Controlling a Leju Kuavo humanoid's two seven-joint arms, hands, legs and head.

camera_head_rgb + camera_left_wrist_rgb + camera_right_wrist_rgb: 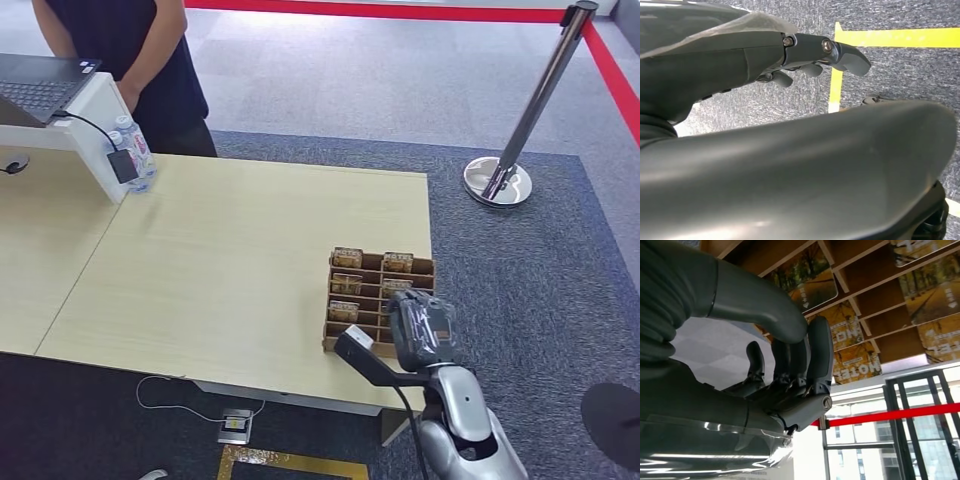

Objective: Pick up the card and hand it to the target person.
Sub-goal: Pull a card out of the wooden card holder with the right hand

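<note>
The right hand (pixel 423 330) hovers over the near right corner of a wooden slotted card rack (pixel 377 262), fingers (pixel 817 355) curled inward with nothing visibly between them. Hotel cards (pixel 347 257) stand upright in the rack's two columns just beyond the fingers, long edges across the slots. Broad bare table (pixel 226 260) spreads left of the hand; the table edge lies close on its right. A person (pixel 136 50) stands at the far left corner, beside a water bottle (pixel 137 150) and laptop (pixel 41 85). A stanchion (pixel 521 120) stands far right. The left hand (pixel 821 57) hangs over carpet, fingers loosely apart, holding nothing.

Right hand (pixel 423 328) raised, fingers (pixel 820 352) curled; left hand (pixel 806 60) hangs, loose
</note>
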